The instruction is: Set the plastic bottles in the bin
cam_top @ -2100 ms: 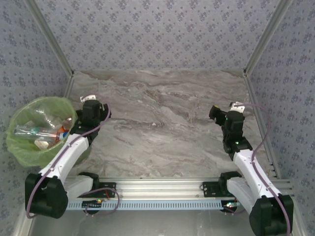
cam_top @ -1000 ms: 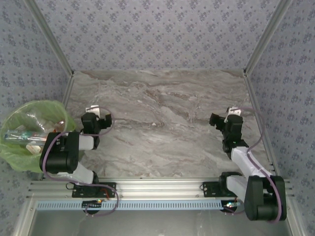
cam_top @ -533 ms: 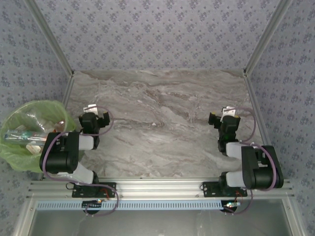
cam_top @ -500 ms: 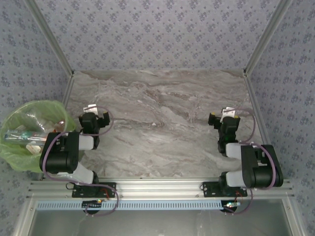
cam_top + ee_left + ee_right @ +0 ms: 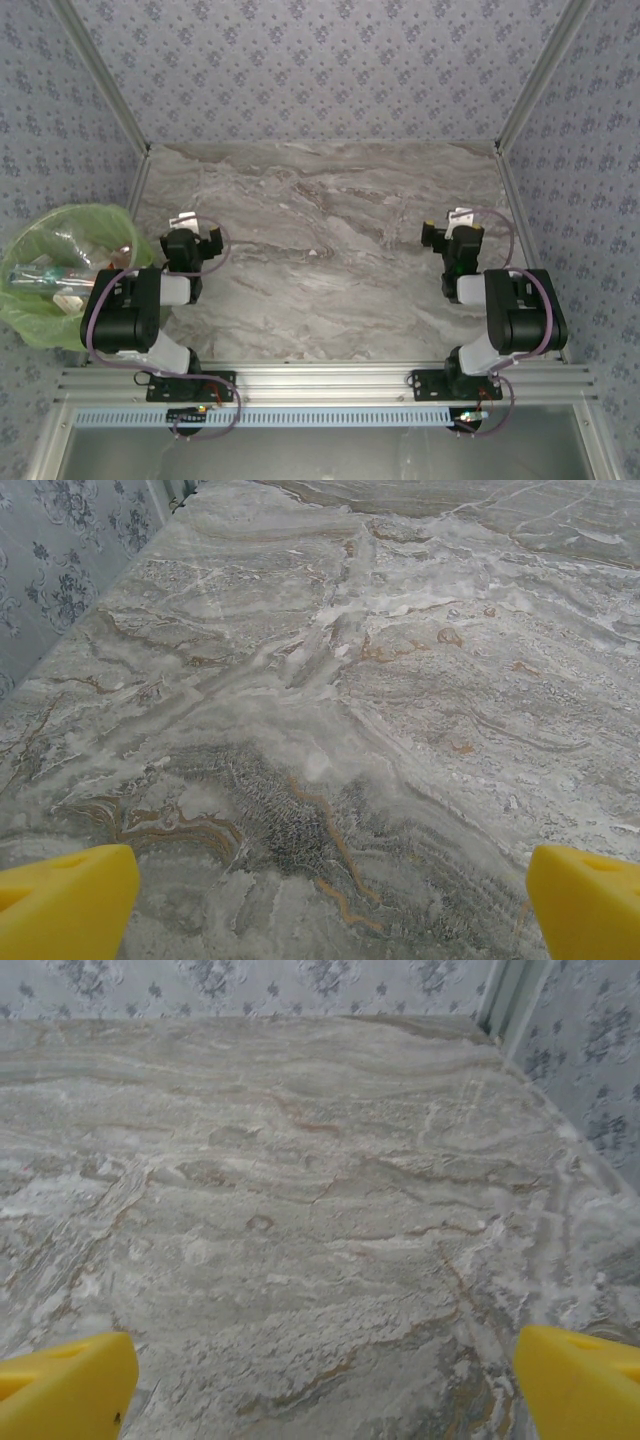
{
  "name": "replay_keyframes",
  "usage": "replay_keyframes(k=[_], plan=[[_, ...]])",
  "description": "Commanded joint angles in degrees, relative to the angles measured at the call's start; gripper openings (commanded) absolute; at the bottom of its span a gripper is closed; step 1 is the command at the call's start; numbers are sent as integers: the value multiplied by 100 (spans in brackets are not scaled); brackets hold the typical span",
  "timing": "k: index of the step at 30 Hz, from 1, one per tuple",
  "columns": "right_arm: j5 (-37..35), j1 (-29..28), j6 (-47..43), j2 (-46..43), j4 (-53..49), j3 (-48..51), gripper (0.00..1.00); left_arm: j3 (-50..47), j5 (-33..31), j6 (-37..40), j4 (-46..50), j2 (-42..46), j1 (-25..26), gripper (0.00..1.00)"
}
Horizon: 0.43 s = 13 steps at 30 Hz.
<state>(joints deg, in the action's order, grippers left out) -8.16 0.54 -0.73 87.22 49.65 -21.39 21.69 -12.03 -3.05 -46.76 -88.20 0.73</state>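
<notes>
The bin [image 5: 28, 318], lined with a light-green bag, stands off the table's left edge. Several plastic bottles [image 5: 50, 280] lie inside it, with clear bodies and orange and white bits showing. My left gripper [image 5: 190, 238] sits folded back near its base, just right of the bin, open with nothing in it; its yellow fingertips [image 5: 70, 905] stand wide apart over bare marble. My right gripper [image 5: 450, 235] is folded back at the right side, also open and empty, its yellow fingertips [image 5: 580, 1380] far apart above the table top.
The marble table [image 5: 320, 240] stretches between patterned walls at the back and both sides. A metal rail [image 5: 320, 385] with the arm bases runs along the near edge. Aluminium corner posts [image 5: 530, 90] rise at the back corners.
The right arm has folded back toward its base, its elbow swinging in and its gripper shifting down and left. The left arm folded back earlier and now holds still.
</notes>
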Motion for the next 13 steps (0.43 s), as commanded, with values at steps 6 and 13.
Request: replay_keyframes(k=[6, 13], plan=[[1280, 272, -129, -4, -318, -86, 99, 72, -6, -53, -210, 48, -34, 99], [1221, 245, -137, -9, -315, -87, 99, 82, 8, -53, -184, 49, -38, 99]])
